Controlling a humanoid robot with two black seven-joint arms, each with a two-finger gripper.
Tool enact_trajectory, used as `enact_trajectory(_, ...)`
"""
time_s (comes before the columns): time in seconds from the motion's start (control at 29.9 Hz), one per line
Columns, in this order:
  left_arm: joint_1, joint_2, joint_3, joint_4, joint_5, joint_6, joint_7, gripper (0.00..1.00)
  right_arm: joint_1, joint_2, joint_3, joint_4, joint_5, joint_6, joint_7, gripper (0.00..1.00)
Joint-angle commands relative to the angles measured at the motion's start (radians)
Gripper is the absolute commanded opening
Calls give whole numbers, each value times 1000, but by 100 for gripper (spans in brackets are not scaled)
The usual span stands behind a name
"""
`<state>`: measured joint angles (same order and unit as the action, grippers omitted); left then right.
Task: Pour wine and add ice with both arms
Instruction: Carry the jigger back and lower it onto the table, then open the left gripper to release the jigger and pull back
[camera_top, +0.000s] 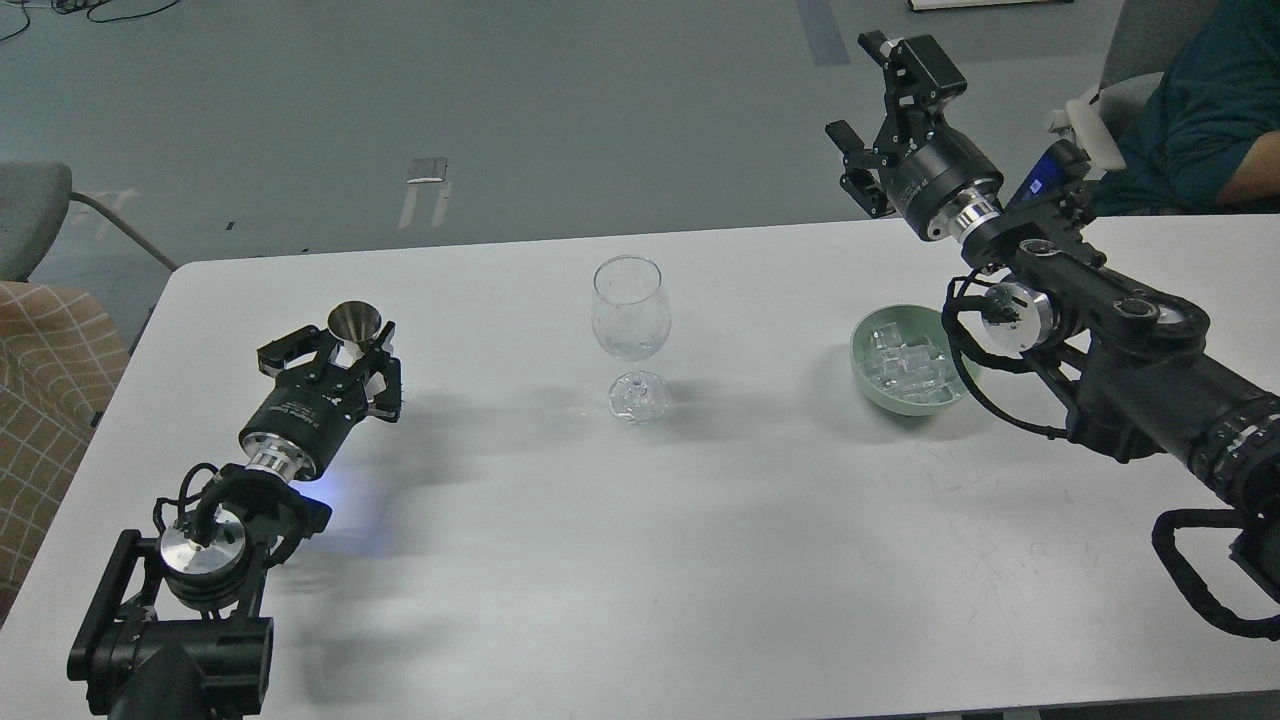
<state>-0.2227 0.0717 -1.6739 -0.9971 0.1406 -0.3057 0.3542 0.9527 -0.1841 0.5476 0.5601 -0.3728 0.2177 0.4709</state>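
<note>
A clear wine glass stands upright at the table's middle, with only a faint clear trace at the bottom of its bowl. A small steel measuring cup is held upright at the left, with my left gripper closed around its lower part, above the table. A pale green bowl at the right holds several clear ice cubes. My right gripper is open and empty, raised above the table's far edge, behind and above the bowl.
The white table carries the glass and the bowl. A person in a dark green top sits at the far right corner. A grey chair and a checked cushion are at the left.
</note>
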Motion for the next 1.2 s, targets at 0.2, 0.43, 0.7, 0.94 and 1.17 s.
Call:
enact_trajectory(0.2,2,10,0,0,1,-1,0,37,-3,0,0,1,0,0,0,100)
enact_trajectory(0.43,3,13,2,0,1,0,0,42,-3,2,0,0,0,-1,0,100)
enact_trajectory(0.7,3,14,2,0,1,5,0,47,-6,2,0,0,0,-1,0,100)
enact_trajectory(0.94,3,22,2,1,1,7,-1,50,-8,3,0,0,0,-1,0,100)
enact_trajectory(1.17,5,23,2,1,1,7,0,51,-8,9,0,0,0,-1,0,100)
